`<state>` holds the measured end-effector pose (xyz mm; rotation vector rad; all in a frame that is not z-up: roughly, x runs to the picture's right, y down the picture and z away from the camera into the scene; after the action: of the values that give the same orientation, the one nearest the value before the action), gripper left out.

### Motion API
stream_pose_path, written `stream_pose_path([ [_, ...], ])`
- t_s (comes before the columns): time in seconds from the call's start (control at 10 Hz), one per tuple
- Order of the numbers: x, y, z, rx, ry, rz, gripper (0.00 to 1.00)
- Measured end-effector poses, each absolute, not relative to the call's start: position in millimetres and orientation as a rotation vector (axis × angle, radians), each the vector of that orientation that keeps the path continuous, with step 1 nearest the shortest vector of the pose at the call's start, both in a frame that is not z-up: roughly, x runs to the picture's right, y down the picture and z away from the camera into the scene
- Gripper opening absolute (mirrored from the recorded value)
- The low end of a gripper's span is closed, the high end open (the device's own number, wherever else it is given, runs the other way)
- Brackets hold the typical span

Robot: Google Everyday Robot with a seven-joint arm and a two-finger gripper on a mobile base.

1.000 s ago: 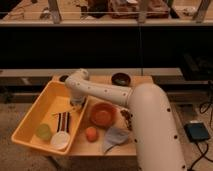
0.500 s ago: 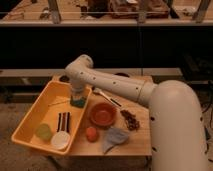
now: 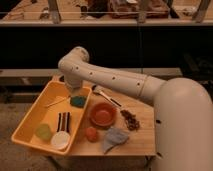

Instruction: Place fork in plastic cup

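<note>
Robot's white arm (image 3: pixel 120 82) reaches across the wooden desk (image 3: pixel 137 140) to the yellow tray (image 3: pixel 52 117) along its left edge. The gripper (image 3: pixel 75 92) hangs near the far-left corner above a teal block (image 3: pixel 78 101); it is closed. The plastic cup (image 3: pixel 44 131) sits toward the front-left corner, just beside a white cup (image 3: pixel 60 140). The fork (image 3: pixel 56 102) is held above the tray, in the gripper. Likely hazards: the thin fork slipping from a pinch, or the short, light cup toppling under it.

Yellow tray (image 3: pixel 32 117), white cup (image 3: pixel 60 140), orange bowl (image 3: pixel 102 115), grey cloth (image 3: pixel 116 138), perhaps nuts (image 3: pixel 130 120).
</note>
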<state>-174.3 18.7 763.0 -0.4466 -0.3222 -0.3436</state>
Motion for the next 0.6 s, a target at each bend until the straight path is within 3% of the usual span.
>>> stream_pose_path([
  [0.6,-206,62,755,-0.323,-0.232,-0.61,0.0],
])
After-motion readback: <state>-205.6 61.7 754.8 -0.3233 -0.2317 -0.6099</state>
